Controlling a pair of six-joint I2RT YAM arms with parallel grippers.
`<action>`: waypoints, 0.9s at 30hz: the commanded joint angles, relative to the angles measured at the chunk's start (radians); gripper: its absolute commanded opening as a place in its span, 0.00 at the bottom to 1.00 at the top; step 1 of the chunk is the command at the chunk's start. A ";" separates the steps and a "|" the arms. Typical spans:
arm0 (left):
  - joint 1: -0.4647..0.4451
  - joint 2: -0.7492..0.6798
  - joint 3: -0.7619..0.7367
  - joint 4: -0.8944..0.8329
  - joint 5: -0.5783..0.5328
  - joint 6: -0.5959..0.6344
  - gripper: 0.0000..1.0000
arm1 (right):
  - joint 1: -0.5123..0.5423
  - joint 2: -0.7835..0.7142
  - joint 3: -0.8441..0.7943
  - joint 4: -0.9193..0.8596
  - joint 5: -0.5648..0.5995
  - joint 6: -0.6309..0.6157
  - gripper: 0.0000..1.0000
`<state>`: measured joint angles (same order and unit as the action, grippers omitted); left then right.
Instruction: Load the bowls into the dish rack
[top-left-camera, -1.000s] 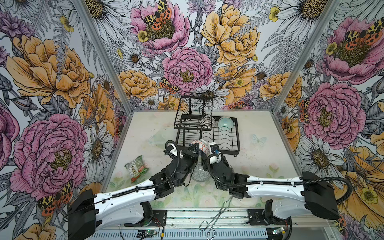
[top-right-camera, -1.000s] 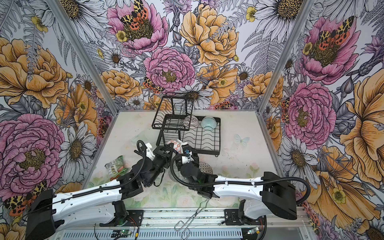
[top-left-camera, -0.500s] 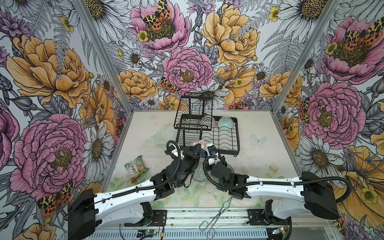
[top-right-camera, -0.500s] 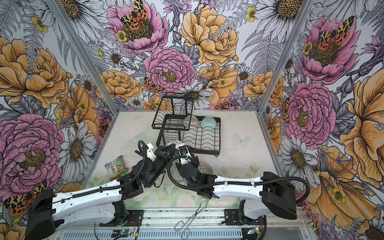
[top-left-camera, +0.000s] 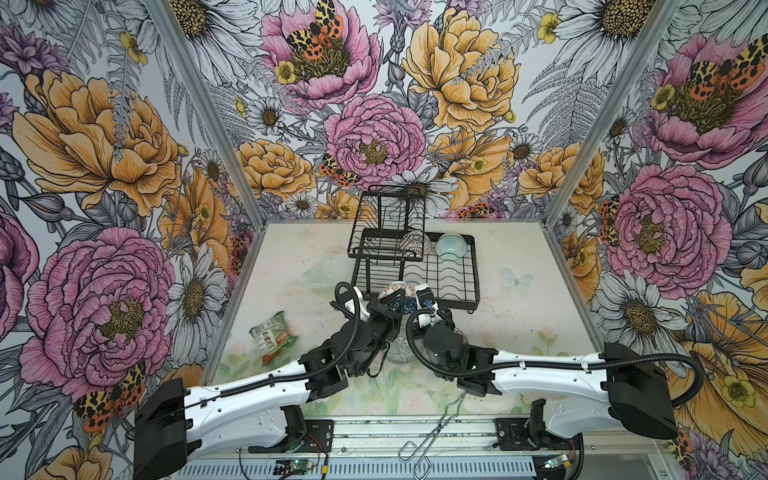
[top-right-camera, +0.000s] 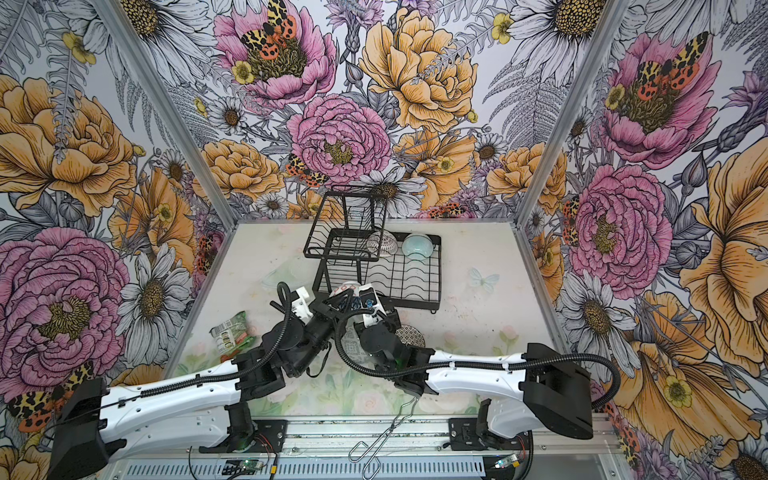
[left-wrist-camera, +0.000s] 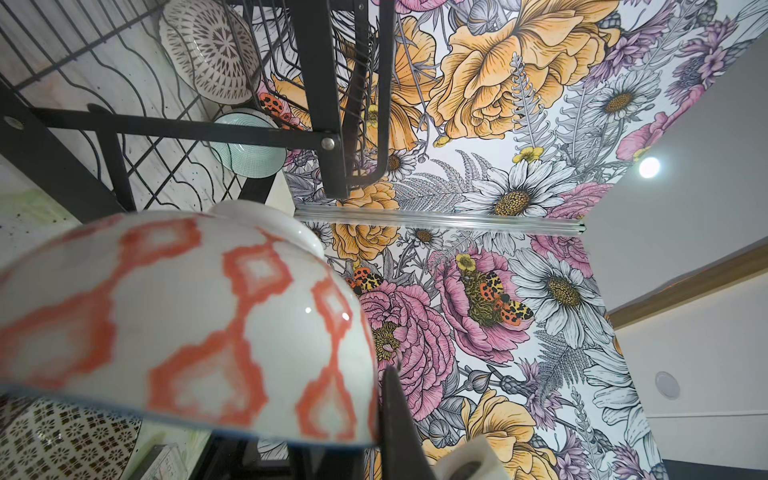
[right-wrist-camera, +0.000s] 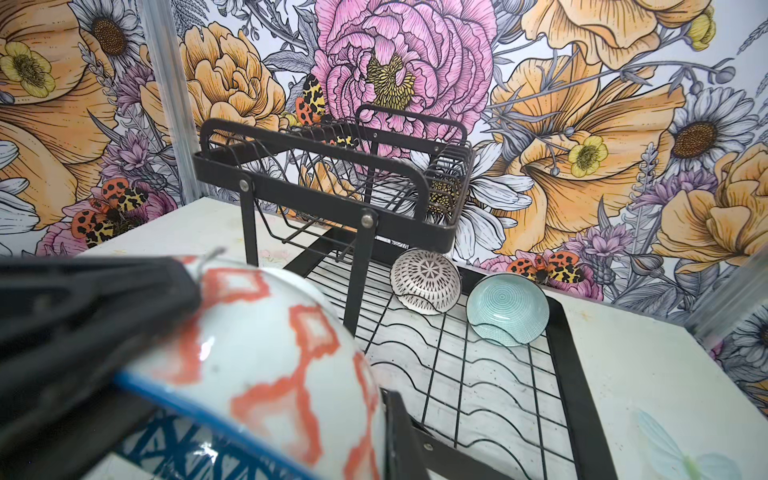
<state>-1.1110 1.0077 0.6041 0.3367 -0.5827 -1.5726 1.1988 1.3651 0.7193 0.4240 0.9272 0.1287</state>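
A white bowl with an orange lattice and blue inside (top-left-camera: 392, 291) hangs tilted at the front left corner of the black wire dish rack (top-left-camera: 457, 286). My left gripper (top-left-camera: 397, 302) and right gripper (top-left-camera: 417, 298) are both shut on its rim. In each wrist view one black finger presses the bowl's outer wall (left-wrist-camera: 397, 419) (right-wrist-camera: 401, 436); the other finger is hidden. A black-white dotted bowl (right-wrist-camera: 426, 280) and a mint bowl (right-wrist-camera: 507, 309) lean at the back of the rack's base. A grey-green patterned bowl (top-left-camera: 397, 352) sits on the table under my wrists, and a dark lattice bowl (top-right-camera: 410, 335) beside it.
The rack's raised upper basket (top-left-camera: 386, 224) stands over its left half. A green snack packet (top-left-camera: 272, 336) lies at the left of the table. Metal tongs (top-left-camera: 432, 432) lie at the front edge. A pale green print on the table top shows left of the rack.
My right gripper has moved in and shut on the orange-lattice bowl's rim. The bowl has tipped to show more of its blue inside. The left gripper has kept its hold.
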 joint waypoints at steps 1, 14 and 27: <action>0.031 -0.024 -0.001 -0.035 -0.026 0.052 0.00 | 0.015 -0.037 0.027 0.058 -0.025 0.004 0.00; 0.058 -0.095 -0.029 -0.163 -0.033 0.111 0.12 | -0.007 -0.041 0.046 -0.037 -0.023 0.031 0.00; 0.074 -0.086 0.001 -0.206 0.029 0.166 0.64 | -0.029 -0.047 0.068 -0.151 -0.003 0.078 0.00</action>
<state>-1.0542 0.9283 0.5831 0.1612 -0.5571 -1.4593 1.1774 1.3525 0.7414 0.2844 0.8940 0.1711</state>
